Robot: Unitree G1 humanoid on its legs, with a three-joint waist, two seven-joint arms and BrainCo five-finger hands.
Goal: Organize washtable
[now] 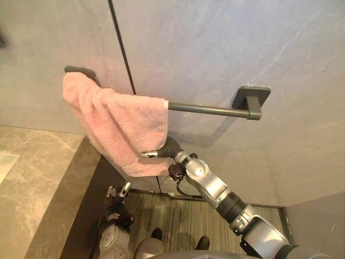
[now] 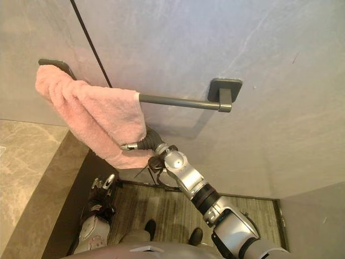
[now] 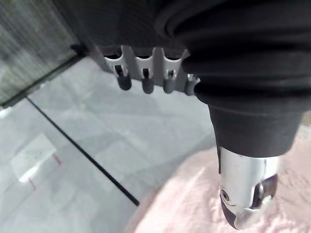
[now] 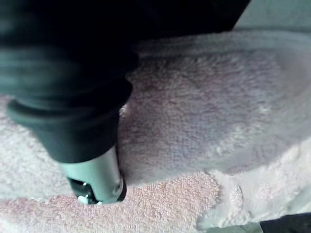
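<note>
A pink towel (image 1: 118,124) hangs in folds over the left half of a dark grey wall bar (image 1: 207,109). My right hand (image 1: 152,154) is at the towel's lower right edge. Its thumb (image 4: 97,179) lies against the front of the cloth, and the rest of the hand is hidden behind the towel (image 4: 194,121). My left hand (image 1: 116,200) hangs low beside the counter's dark side with relaxed fingers (image 3: 146,85) and holds nothing. The towel (image 3: 184,204) shows past its thumb in the left wrist view.
A beige stone counter (image 1: 32,178) fills the lower left, with a dark cabinet side (image 1: 86,210) below its edge. The bar's right bracket (image 1: 252,100) sticks out from the grey wall. A striped floor mat (image 1: 178,218) lies below.
</note>
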